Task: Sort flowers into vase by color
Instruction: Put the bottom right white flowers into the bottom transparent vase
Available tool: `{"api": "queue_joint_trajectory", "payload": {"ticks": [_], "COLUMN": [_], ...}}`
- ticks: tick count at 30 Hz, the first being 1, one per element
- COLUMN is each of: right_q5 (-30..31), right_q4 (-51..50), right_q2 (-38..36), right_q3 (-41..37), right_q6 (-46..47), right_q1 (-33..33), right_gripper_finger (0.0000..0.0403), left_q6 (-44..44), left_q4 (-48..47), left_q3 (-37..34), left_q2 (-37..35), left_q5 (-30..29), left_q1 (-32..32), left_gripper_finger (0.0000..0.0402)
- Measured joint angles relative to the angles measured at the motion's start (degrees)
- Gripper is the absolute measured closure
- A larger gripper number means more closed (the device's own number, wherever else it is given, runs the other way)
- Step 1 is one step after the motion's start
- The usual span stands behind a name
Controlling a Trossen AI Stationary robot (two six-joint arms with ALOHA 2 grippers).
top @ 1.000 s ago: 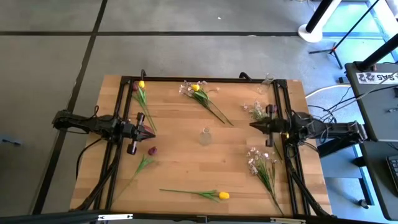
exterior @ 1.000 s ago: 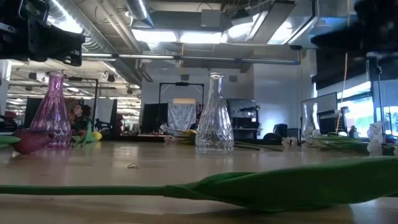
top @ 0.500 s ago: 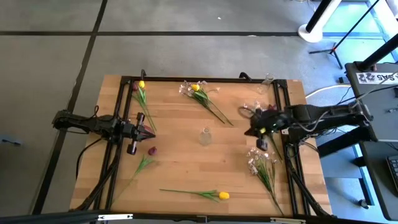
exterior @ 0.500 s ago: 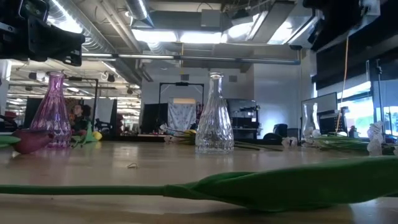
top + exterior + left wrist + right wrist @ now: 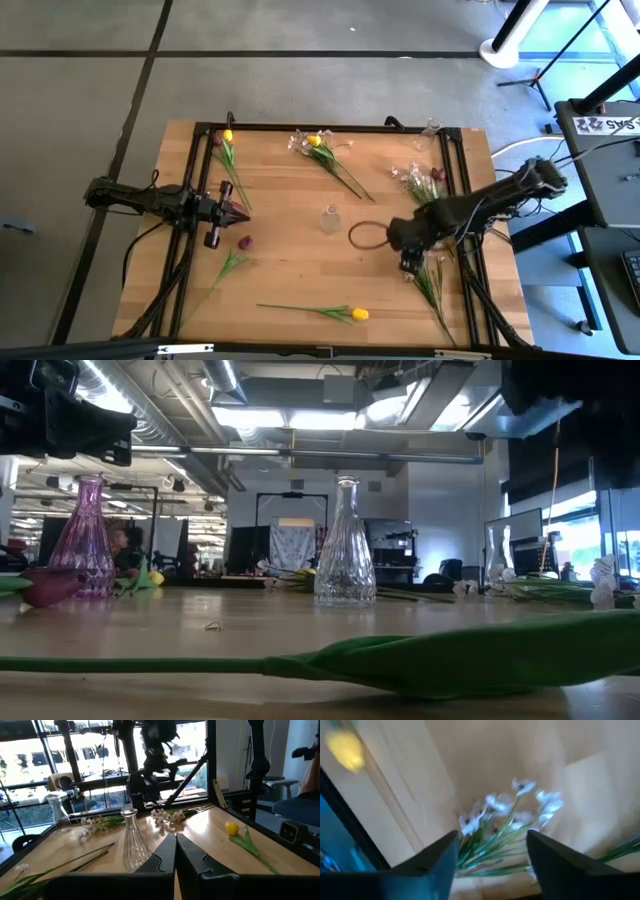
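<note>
Low view, nearest first: long green stem [image 5: 300, 663] and broad leaf lying across the wood table [image 5: 260, 632], ends cut off at both edges; bloom not visible. Dark red tulip [image 5: 45, 586] at far left, partly cropped. Behind it, ribbed pink glass vase [image 5: 84, 538]; at centre, clear cut-glass vase [image 5: 345, 544], narrow neck, flared base. Third clear vase [image 5: 498, 555] faint against the bright window. Arms only as dark shapes at the top corners.

High view: right gripper [image 5: 408, 238] low over a pink-white spray [image 5: 428, 276] at the right side of the table, hiding most of its blossoms. Right wrist view blurred, yet both dark fingers [image 5: 437, 861] set wide apart, released, with pale blossoms [image 5: 512, 811] and thin green stems between them; contact not discernible.

Left gripper [image 5: 243, 214] parked over the left side, off the flowers. Left wrist view: fingers [image 5: 167, 857] pressed together, clenched on nothing.

Remaining flowers flat on the planks: yellow tulip [image 5: 359, 314] near the front edge, dark tulip [image 5: 244, 242] left of centre, yellow-and-dark pair [image 5: 223, 138] at the far left corner, mixed bunch [image 5: 317, 143] far centre, second spray [image 5: 416, 177] far right. All vases empty.
</note>
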Motion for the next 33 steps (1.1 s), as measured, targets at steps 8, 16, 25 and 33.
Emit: {"api": "queue_joint_trajectory", "payload": {"ticks": [8,16,25,33], "right_q5": [-3.0,-2.5,0.0,3.8], "right_q4": [7.9,15.9,14.9,11.5], "right_q2": [5.5,5.8,5.6,1.1], "right_q3": [-7.9,-18.9,-20.6,-7.0], "right_q6": [2.6,9.1,8.9,7.4], "right_q1": [6.1,6.9,6.9,5.5], "right_gripper_finger": [0.0141,0.0200,0.0364,0.0372], "left_q6": [0.0,0.0,0.0,0.1], "left_q4": [0.0,0.0,0.0,0.3], "left_q3": [0.0,0.0,0.0,0.0], "left_q2": [0.0,0.0,0.0,0.0], "left_q5": [0.0,0.0,-0.1,-1.5], "left_q1": [0.0,0.0,0.0,0.0], "left_gripper_finger": [0.0401,0.0401,0.0401,0.0401]}}
